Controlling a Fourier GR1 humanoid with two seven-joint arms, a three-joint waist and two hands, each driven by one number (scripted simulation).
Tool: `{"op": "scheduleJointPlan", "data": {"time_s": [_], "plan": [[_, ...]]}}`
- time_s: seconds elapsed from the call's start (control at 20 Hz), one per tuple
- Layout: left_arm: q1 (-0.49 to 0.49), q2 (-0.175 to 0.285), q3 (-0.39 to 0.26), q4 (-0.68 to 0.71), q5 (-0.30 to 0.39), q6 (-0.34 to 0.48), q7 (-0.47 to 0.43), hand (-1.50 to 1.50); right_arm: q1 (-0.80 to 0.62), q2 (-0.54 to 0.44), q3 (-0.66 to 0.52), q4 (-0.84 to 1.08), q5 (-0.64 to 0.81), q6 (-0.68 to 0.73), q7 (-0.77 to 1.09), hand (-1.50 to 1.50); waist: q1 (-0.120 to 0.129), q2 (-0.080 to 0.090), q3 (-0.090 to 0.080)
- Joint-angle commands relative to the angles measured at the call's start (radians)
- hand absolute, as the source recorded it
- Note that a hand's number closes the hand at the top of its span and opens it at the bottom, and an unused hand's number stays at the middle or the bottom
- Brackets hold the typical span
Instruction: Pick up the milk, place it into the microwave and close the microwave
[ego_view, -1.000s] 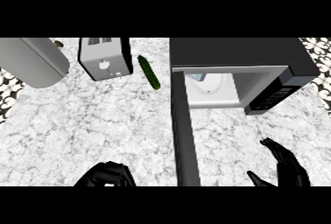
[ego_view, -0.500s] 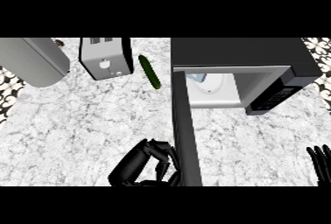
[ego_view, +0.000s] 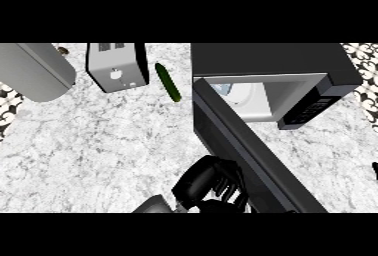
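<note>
Microwave (ego_view: 266, 57) at the upper right of the tabletop (ego_view: 96, 145); door (ego_view: 240, 145) no longer edge-on and pointing straight at the lower edge as half a second ago, but slanting, free end swung rightward toward the cavity; well short of closed. Left robot hand (ego_view: 210, 182) higher than before, now against the outer face of the door, fingers bent together and clasping nothing. Right robot hand (ego_view: 375, 170) almost gone from view since then, only a dark sliver at the right edge; apart or together: cannot tell. Milk (ego_view: 221, 90) inside the microwave, white with a touch of blue, at the left of the cavity just behind the hinge side of the door; same spot as earlier. Toaster (ego_view: 117, 67), cucumber (ego_view: 167, 82) and grey rounded vessel (ego_view: 33, 70) unmoved along the far side of the tabletop. Markings on the control panel (ego_view: 314, 107) too small to read.
</note>
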Motion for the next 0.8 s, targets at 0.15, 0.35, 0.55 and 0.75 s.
{"op": "scheduleJointPlan", "data": {"time_s": [0.15,0.35,0.55,0.75], "plan": [[-0.195,-0.005,-0.196,0.219,0.220,0.128,0.044,1.50,-0.023,-0.054,-0.002,-0.104,-0.089,0.071,0.095,-1.50,-0.049,0.011,-0.001],[-0.282,-0.005,-0.241,0.245,0.331,0.136,0.068,-1.50,-0.048,-0.063,0.025,-0.138,-0.100,0.092,0.119,-1.50,-0.087,0.019,-0.001],[-0.308,-0.005,-0.222,0.229,0.407,0.210,-0.029,-1.50,-0.073,-0.098,0.037,-0.177,-0.134,0.135,0.147,-1.50,-0.126,0.027,-0.004],[-0.352,-0.005,-0.180,0.208,0.492,0.235,-0.102,1.50,-0.098,-0.134,0.032,-0.227,-0.173,0.160,0.175,-1.50,-0.165,0.034,-0.007]]}}
